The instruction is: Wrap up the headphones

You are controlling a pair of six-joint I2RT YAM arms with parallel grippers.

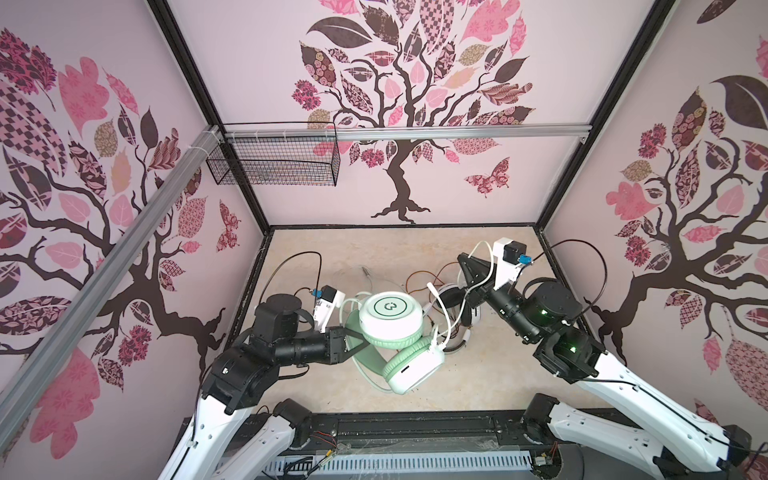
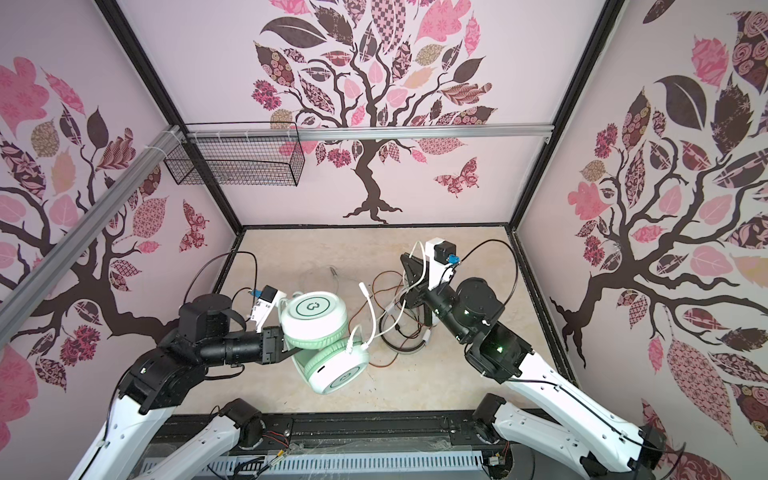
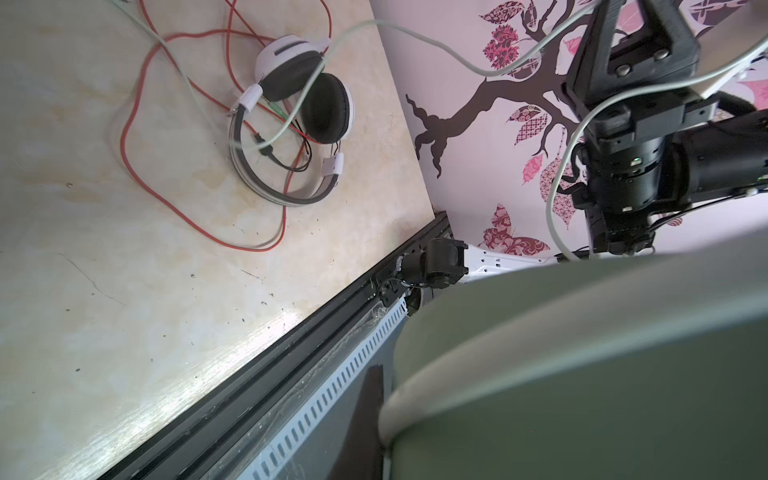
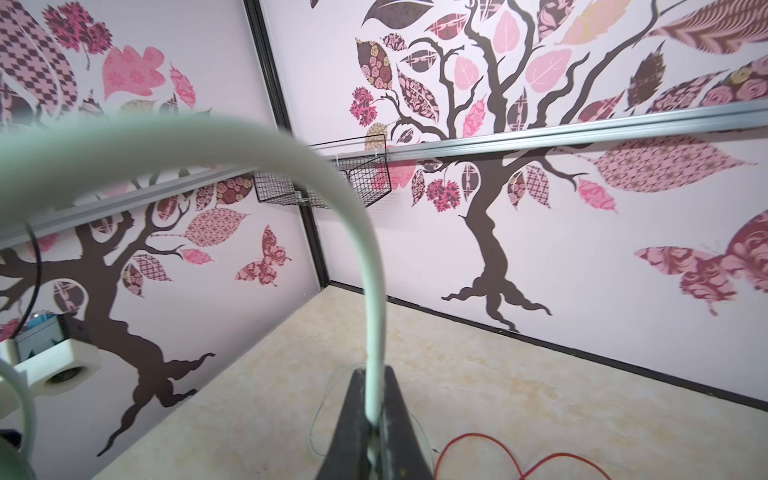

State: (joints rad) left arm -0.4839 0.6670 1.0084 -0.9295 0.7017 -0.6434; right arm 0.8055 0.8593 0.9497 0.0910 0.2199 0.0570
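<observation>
The mint-green and white headphones (image 1: 390,313) (image 2: 313,313) hang above the table's middle. My left gripper (image 1: 359,338) (image 2: 291,353) is shut on their green headband. In the left wrist view their band and cup (image 3: 582,374) fill the near corner and hide the jaws. Their pale green cable (image 1: 484,257) (image 4: 374,332) loops up to my right gripper (image 1: 461,258) (image 2: 405,257) (image 4: 372,415), which is raised and shut on it. The white and black headphones (image 3: 307,104) (image 1: 453,299) lie flat on the table under the right arm, amid their orange-red cable (image 3: 129,158) (image 2: 378,291).
A black wire basket (image 1: 274,162) hangs on the back wall's rail at the left. Patterned walls close in three sides. A black rail (image 1: 415,424) runs along the table's front edge. A thin clear loop (image 1: 361,274) lies behind the green headset.
</observation>
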